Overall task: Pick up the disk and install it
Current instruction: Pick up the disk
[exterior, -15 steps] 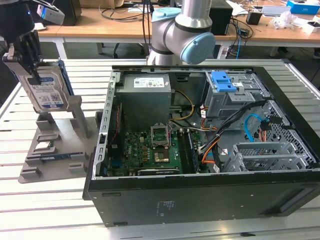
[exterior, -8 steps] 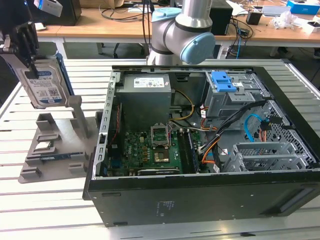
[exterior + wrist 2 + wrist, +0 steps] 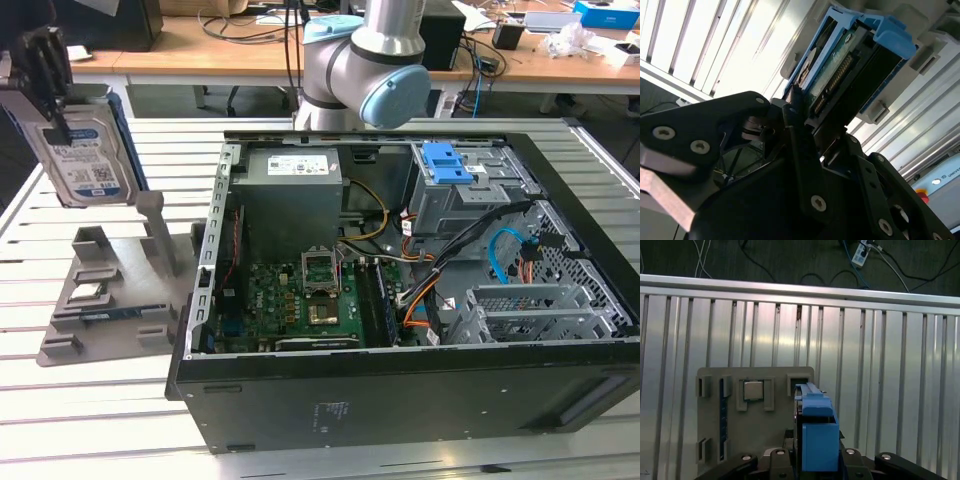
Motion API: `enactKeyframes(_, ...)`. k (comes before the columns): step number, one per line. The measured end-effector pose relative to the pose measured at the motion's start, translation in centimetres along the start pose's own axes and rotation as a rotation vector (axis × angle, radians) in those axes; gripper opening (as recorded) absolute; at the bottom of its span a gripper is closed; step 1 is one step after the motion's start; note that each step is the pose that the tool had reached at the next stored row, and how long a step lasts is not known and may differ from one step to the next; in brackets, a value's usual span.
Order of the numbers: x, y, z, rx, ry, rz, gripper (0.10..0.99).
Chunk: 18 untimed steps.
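Pincer [image 3: 812, 120] clamped on disk [image 3: 85, 165], held upright above grey stand [image 3: 110, 300], beside computer case [image 3: 400, 400]

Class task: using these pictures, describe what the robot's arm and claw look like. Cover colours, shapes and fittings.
The arm is made of round silver-grey tubes joined by bulky rounded joints with light blue caps. In the second wrist view, the claw is matte black, built of flat angular links held by silver round-headed screws.
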State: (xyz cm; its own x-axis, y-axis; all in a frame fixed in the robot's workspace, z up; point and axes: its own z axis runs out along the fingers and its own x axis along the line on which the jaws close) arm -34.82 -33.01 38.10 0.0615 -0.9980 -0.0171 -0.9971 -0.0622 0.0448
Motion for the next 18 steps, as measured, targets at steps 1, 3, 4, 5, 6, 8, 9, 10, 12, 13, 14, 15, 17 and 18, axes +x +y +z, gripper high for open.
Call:
enactKeyframes(1,-0.01,0.01,-0.17,0.000,0.0000,0.000,0.365)
enactKeyframes(3,-0.02,0.02,-0.52,0.000,0.0001,0.000,0.365)
enactKeyframes(4,-0.04,0.03,-0.72,0.000,0.0000,0.000,0.365)
enactKeyframes(5,-0.05,0.04,-0.93,0.000,0.0000,0.000,0.365)
enactKeyframes(6,-0.06,0.05,-1.09,0.000,0.0000,0.000,0.365)
enactKeyframes(8,-0.10,0.07,-1.60,0.000,0.0000,0.000,0.365)
enactKeyframes(9,-0.11,0.07,-1.75,0.000,0.0000,0.000,0.365)
enactKeyframes(10,-0.12,0.08,-1.92,0.000,0.0001,0.000,0.365)
enactKeyframes(12,-0.26,0.14,-3.44,0.000,0.0000,0.000,0.365)
enactKeyframes(13,-0.30,0.16,-3.93,0.000,0.0000,0.000,0.365)
enactKeyframes(14,-0.36,0.19,-4.74,0.000,0.0000,0.000,0.365)
enactKeyframes(15,-0.40,0.21,-5.28,0.000,0.0001,0.000,0.365)
enactKeyframes(17,-0.43,0.23,-5.79,0.000,0.0000,0.000,0.365)
enactKeyframes(18,-0.45,0.24,-6.07,0.000,0.0000,0.000,0.365)
